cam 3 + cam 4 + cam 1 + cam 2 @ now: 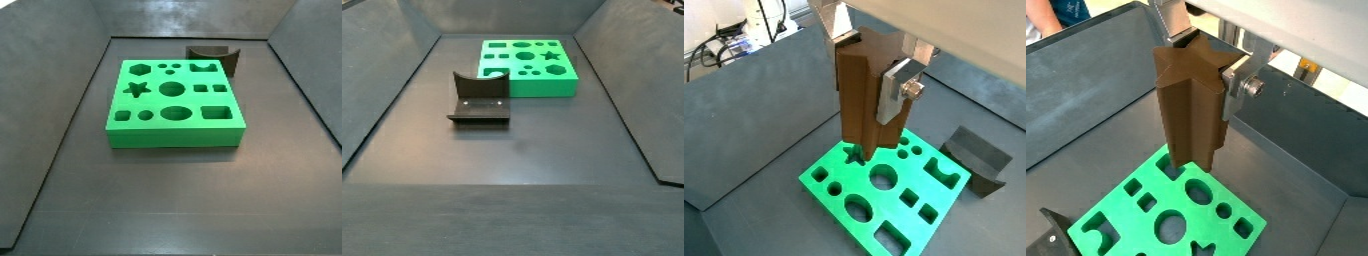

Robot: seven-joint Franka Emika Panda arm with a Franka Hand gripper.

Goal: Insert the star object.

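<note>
Item 1, gripper (871,85): seen only in both wrist views, its flat silver fingers (898,88) clamped on the sides of the peg; neither side view shows the arm or the peg, so how high they hang above the block cannot be told

Item 2, star peg (1189,105): tall, narrow, brown, wood-coloured, with lengthwise ridges and a star-shaped top face; held upright, lower end above the green block, apparently near the edge where the star hole lies

Item 3, green block (177,103): flat slab, bright green, matte, lying on the floor of the bin; its top is pierced by cut-outs of many shapes, round, oval, square, rectangular and others

Item 4, star hole (135,90): five-pointed, near one edge of the block; empty in both side views, so the insertion is judged not yet done

Item 5, dark curved block (478,97): dark grey, with a scooped face, standing on the floor just beside the green block; not part of this job

Item 6, bin floor (174,200): dark grey, smooth, with sloping walls

Handling note: the step in hand looks like lining up and lowering. Set the peg's ridges over the star points first, keep it plumb, then go down slowly; a slight twist off would likely catch a ridge on the rim
</note>
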